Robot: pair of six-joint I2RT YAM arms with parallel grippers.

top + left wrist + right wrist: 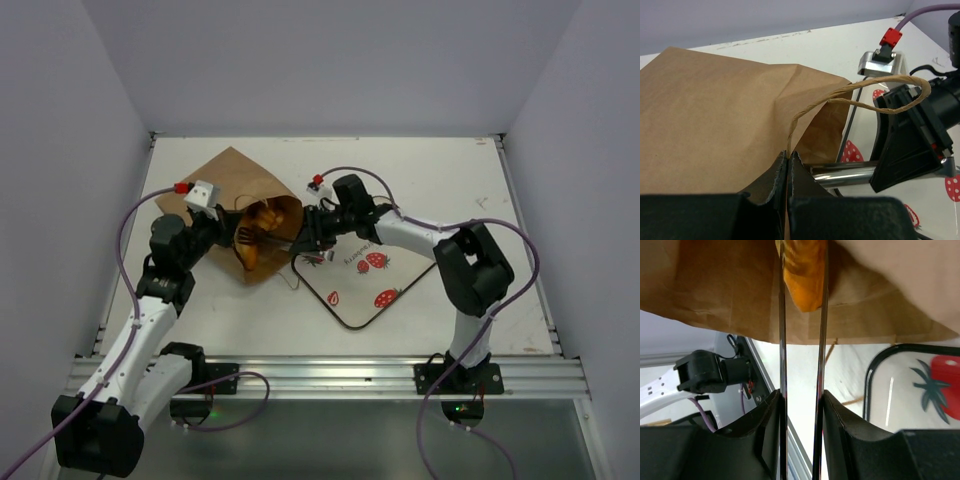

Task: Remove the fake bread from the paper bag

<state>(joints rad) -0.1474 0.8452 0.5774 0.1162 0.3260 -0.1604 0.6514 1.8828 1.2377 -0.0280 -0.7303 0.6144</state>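
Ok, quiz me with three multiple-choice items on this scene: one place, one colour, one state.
1. The tray lies where from the paper bag?
A) to its left B) to its right C) inside it
2. The bread piece between the arms of the tongs in the right gripper is:
A) golden-orange B) green C) white
3. The left gripper is:
A) wide open B) holding the tray C) shut on the bag's paper edge

Answers: 1 B, the top view shows it right of the bag; 2 A, the right wrist view shows orange; 3 C, its jaws pinch brown paper.
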